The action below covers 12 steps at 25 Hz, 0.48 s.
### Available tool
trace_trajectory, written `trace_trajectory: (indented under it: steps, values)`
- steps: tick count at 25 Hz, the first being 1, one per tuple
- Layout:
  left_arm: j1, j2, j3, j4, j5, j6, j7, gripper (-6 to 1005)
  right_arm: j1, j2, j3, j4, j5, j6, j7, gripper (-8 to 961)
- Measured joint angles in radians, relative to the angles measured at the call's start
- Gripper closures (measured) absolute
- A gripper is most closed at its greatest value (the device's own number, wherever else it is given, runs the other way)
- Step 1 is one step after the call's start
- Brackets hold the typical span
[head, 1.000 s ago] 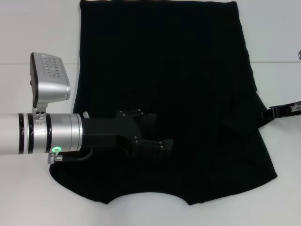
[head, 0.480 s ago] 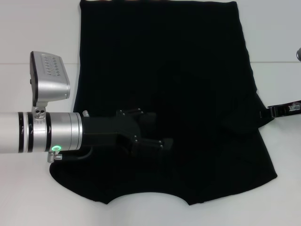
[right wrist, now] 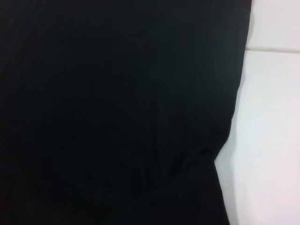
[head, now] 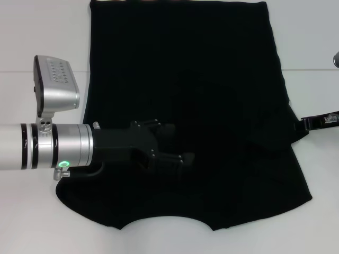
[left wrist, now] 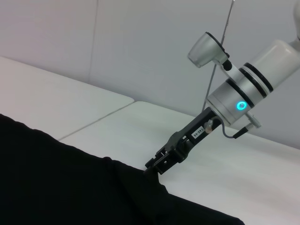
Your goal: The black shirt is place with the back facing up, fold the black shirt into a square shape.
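Observation:
The black shirt (head: pixel 201 69) lies spread flat on the white table, its curved neckline at the near edge. My left gripper (head: pixel 177 144) reaches in from the left and hovers low over the shirt's near-middle, with its dark fingers apart and nothing between them. My right gripper (head: pixel 301 125) sits at the shirt's right edge, by the sleeve. In the left wrist view the right gripper (left wrist: pixel 152 166) is part open at the shirt's edge, where the cloth rises in a small ridge. Black fabric (right wrist: pixel 117 103) fills most of the right wrist view.
The white table (head: pixel 32 42) shows on both sides of the shirt, with a seam line across it. A grey wall stands behind the table (left wrist: pixel 140 126) in the left wrist view. Bare tabletop (right wrist: pixel 272 140) borders the fabric in the right wrist view.
The right gripper has barely moved at the shirt's right edge. The left gripper has barely moved.

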Motion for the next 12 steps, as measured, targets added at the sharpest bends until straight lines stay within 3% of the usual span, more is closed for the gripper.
trace_trajectory:
  steps: [12]
  values:
    - [-0.002,0.000,0.000,0.000,0.000,-0.001,0.000,79,0.001,0.001,0.000,0.009,0.000,0.004,-0.003,526]
